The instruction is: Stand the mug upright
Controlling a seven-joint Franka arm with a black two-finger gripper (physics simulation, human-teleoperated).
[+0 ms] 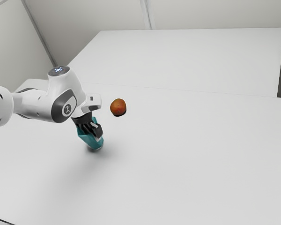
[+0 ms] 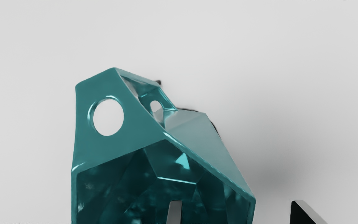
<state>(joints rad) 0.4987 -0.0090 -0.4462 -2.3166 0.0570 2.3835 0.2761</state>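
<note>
The black gripper (image 1: 96, 131) points down at the exterior view's left, right over the teal mug (image 1: 90, 140), and covers part of it. Its fingers stand open in the wrist view, where the gripper (image 2: 238, 212) has one fingertip over the mug's dark hollow and the other outside the wall. The faceted mug (image 2: 129, 133) turns its mouth toward the hand, with the pierced handle beyond the rim. Gaps show between the outer finger and the wall. The mug looks tilted in the exterior view; its contact with the table is hard to make out.
An orange-brown round fruit (image 1: 118, 107) lies on the white table (image 1: 192, 154), a short way from the hand toward the exterior view's top right. Pale walls rise behind the table.
</note>
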